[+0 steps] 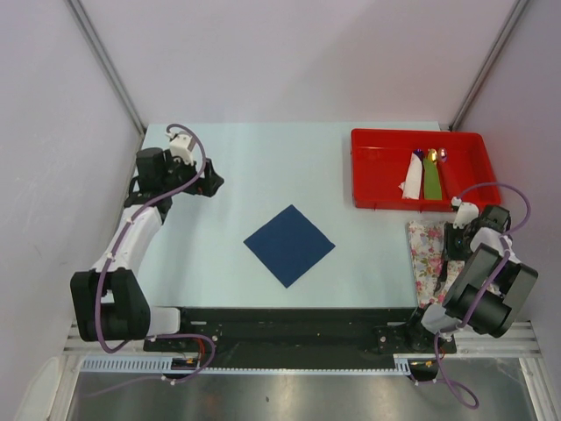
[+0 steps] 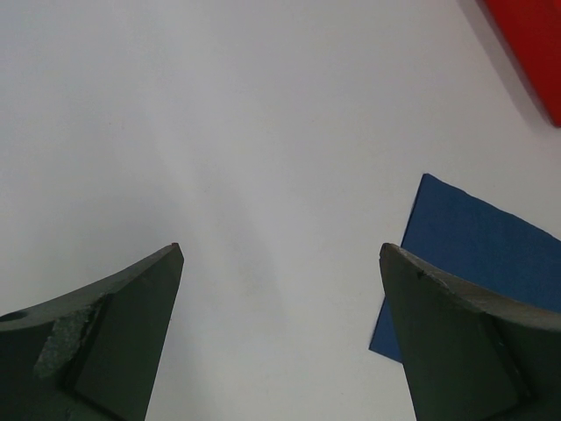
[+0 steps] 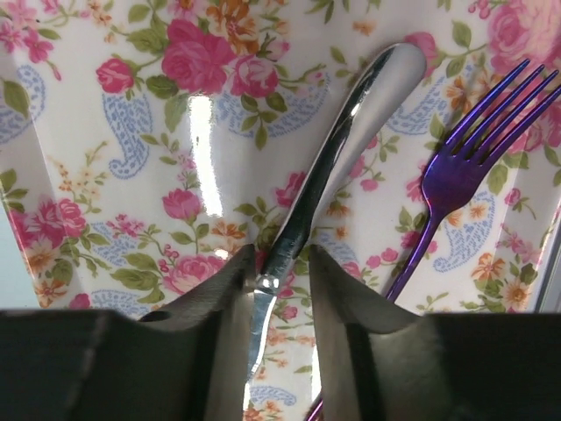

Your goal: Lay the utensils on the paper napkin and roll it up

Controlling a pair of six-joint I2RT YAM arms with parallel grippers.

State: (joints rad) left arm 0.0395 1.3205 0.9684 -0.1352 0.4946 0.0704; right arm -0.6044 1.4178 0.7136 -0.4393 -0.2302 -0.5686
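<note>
Right jaws: narrowed around the knife (image 3: 351, 114) at its neck, one pad each side, touching or nearly. Cannot tell whether the bite is made.

Knife lies flat on the flowered tray (image 3: 131, 132), handle running away ahead of the jaws. Purple fork (image 3: 456, 175) just right of the jaws, close beside the knife.

Risks:
- Slick, thin metal flat on hard, glossy tray: pads may skate off, or scrape the tray.
- Hold sits near the blade end, so the heavy handle could droop or pivot.
- Fork may get nudged.

Left jaws: spread wide, empty, over bare tabletop (image 2: 175, 132).

Paper napkin (image 1: 289, 246): well to the left of the right jaws, nothing on it yet.
</note>
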